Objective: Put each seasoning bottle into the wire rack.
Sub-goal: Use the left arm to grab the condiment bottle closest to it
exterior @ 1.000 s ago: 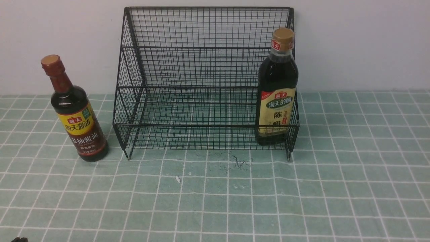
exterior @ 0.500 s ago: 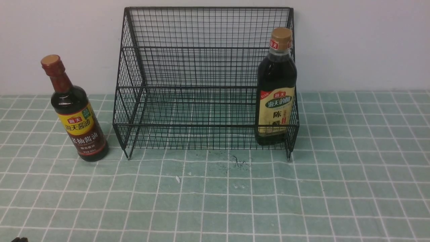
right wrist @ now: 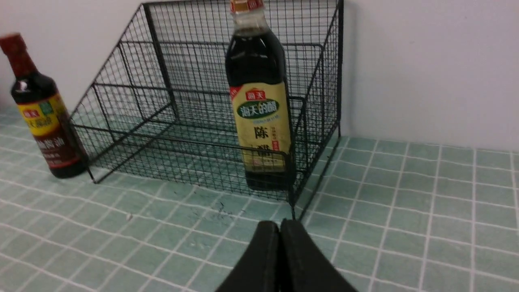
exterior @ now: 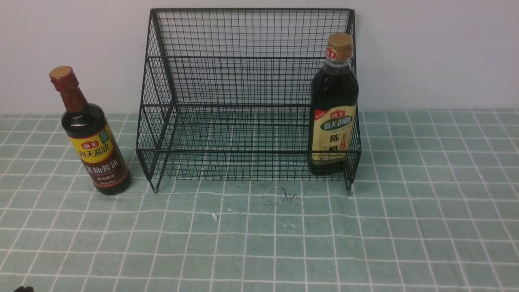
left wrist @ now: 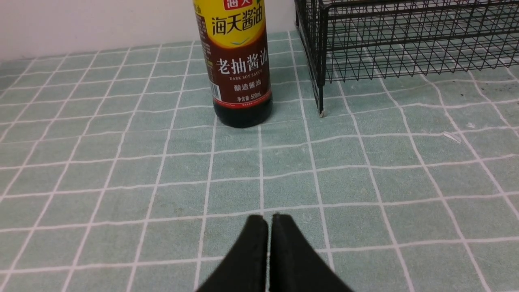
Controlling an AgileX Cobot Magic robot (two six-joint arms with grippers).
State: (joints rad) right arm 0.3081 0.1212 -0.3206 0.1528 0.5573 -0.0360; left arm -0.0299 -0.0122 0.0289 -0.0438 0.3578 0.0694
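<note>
The black wire rack (exterior: 243,81) stands against the wall. The wider tan-capped bottle (exterior: 333,109) with a cream label stands upright in the rack's lower tier at its right end; it also shows in the right wrist view (right wrist: 259,109). The slim red-capped bottle (exterior: 91,138) with a yellow-and-brown label stands upright on the cloth just left of the rack; it also shows in the left wrist view (left wrist: 239,65) and the right wrist view (right wrist: 40,117). My left gripper (left wrist: 269,219) is shut and empty, well short of the slim bottle. My right gripper (right wrist: 279,224) is shut and empty, well short of the rack.
A green checked tablecloth (exterior: 259,243) covers the table. A white wall (exterior: 438,52) stands right behind the rack. A dark smudge (exterior: 288,194) and a small white scrap (exterior: 214,216) lie on the cloth before the rack.
</note>
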